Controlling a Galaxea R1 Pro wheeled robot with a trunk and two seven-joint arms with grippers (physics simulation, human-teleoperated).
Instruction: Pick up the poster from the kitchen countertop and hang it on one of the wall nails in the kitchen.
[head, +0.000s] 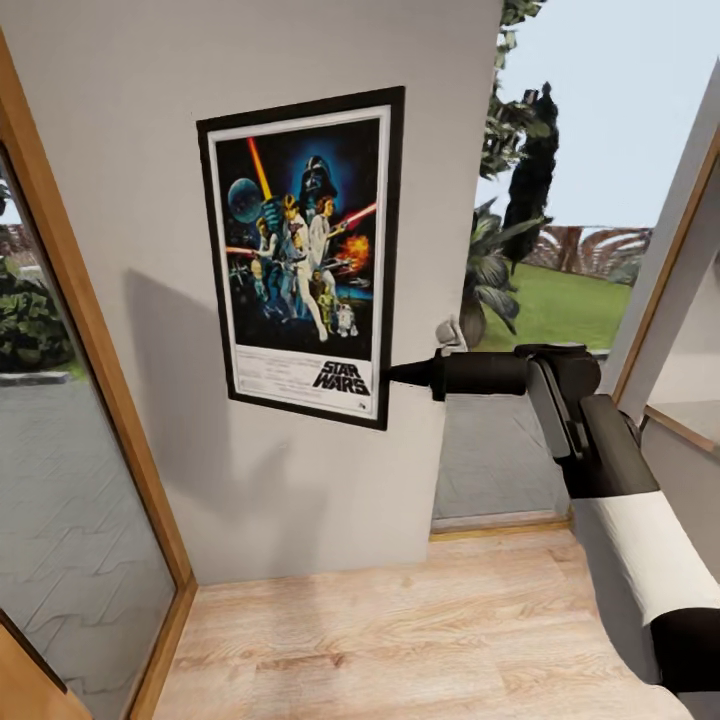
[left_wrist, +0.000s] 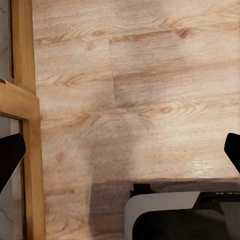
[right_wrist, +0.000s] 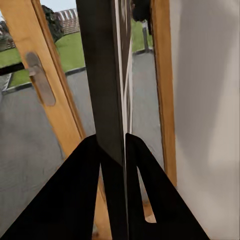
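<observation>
The poster (head: 302, 255) is held in the air in front of the grey wall (head: 120, 150) in the upper middle of the frame, long axis upright and leaning slightly. The right gripper (head: 392, 375) is reaching in from the right side and pinching the poster's lower right edge; its wrist camera is looking along the thin frame (right_wrist: 107, 100) caught between its fingers. The left gripper (left_wrist: 120, 150) is hanging spread over the wooden floor (left_wrist: 140, 75). I can't make out a nail, and the poster is not hooked on the wall.
</observation>
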